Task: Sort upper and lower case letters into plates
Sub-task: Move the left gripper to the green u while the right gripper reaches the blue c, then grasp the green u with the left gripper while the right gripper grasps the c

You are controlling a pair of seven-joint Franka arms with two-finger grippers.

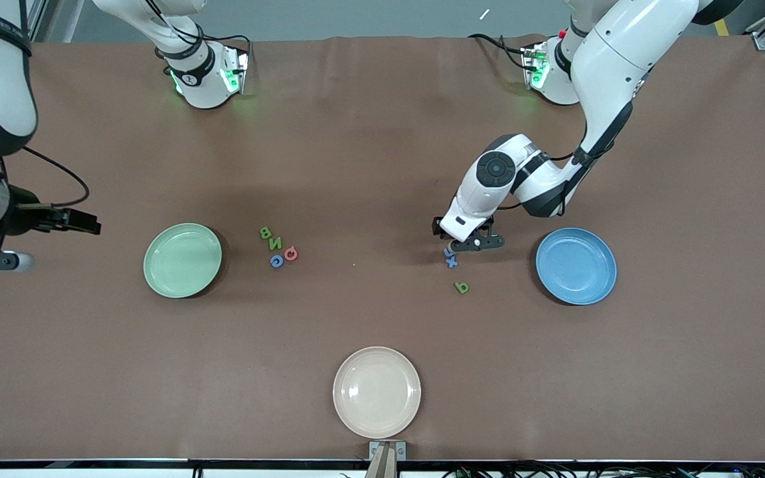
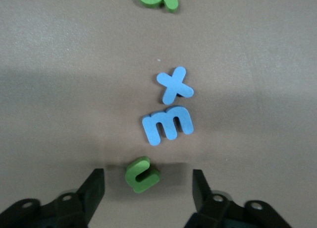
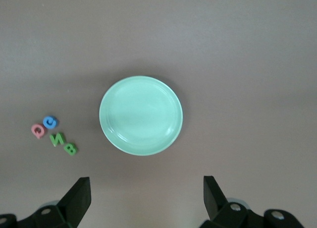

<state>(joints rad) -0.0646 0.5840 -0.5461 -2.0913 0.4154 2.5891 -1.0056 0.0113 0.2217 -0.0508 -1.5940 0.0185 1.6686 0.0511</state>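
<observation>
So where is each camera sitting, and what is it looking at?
Front view: high up across the table, facing both arms; shows the blue plate, green plate and a cream plate.
Left wrist view: on the left arm, looking down at a green letter between the left tool fingers.
Right wrist view: on the right arm, looking down past the open right tool.
Shared: right wrist and front views both show the green plate.
</observation>
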